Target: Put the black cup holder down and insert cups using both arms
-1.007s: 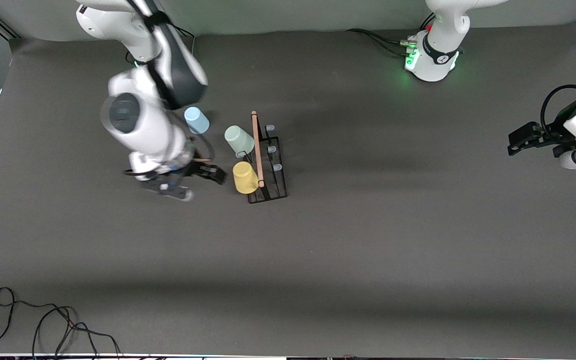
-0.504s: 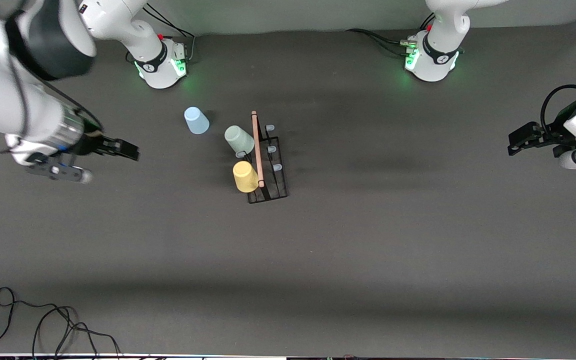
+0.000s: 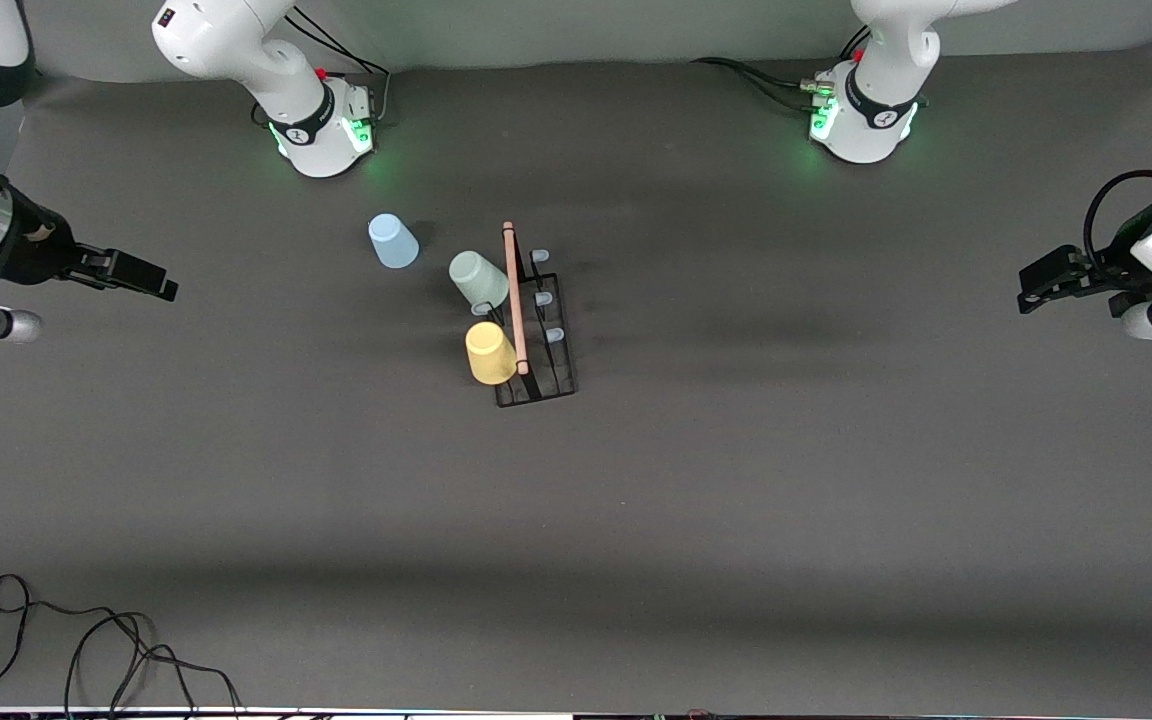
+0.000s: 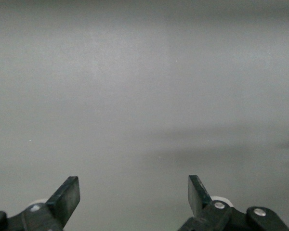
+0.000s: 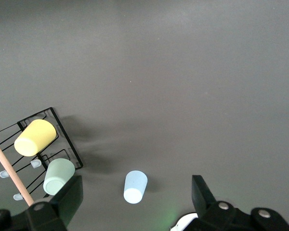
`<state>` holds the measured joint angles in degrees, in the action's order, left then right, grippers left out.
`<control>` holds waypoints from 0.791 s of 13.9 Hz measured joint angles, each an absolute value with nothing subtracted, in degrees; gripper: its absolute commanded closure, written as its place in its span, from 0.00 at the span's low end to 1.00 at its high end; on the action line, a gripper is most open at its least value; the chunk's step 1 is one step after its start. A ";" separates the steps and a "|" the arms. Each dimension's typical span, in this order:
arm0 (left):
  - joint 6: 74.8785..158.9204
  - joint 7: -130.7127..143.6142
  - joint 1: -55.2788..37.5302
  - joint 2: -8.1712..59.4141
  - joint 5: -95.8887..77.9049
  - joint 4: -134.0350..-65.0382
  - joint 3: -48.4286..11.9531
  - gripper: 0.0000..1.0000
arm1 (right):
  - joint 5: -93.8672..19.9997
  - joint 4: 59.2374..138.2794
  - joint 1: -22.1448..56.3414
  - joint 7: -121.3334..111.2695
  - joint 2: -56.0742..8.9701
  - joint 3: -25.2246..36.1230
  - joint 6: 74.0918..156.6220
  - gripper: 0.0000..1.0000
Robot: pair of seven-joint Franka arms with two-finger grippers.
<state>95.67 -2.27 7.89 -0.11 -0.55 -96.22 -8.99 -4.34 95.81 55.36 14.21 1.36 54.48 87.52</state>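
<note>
I note the rack (image 3: 534, 330) mid-tabletop with green cup (image 3: 478, 279) and yellow cup (image 3: 489, 353) on pegs; the blue cup (image 3: 393, 241) stands beside it, unplaced. Left end effector (image 3: 1034, 283) and right end effector (image 3: 141, 277) hang released, empty, at opposite tabletop edges. Risk, in my judgement: a long reach could topple the blue cup.

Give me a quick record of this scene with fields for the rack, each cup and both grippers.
rack: black cup holder upright on the table, mid-table
yellow cup: on a rack peg, nearest the front camera
green cup: on a rack peg, farther from the camera than the yellow one
blue cup: upside down on the table, apart from the rack, toward the right arm's end
right gripper: open, empty, at the right arm's end
left gripper: open, empty, at the left arm's end
</note>
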 measured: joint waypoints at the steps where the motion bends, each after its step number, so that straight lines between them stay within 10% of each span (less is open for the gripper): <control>1: 95.67 -2.27 7.89 -0.01 -0.55 -96.24 -8.99 0.00 | -4.24 95.81 55.43 14.21 1.32 54.46 87.52 0.00; 7: 96.08 -2.28 7.92 0.16 -0.55 -96.23 -8.88 0.00 | -3.25 95.82 53.21 14.21 1.11 52.13 87.47 0.00; 11: 96.10 -2.31 7.67 0.16 -0.55 -96.22 -8.65 0.00 | -2.35 95.83 29.84 13.88 1.06 29.29 86.57 0.00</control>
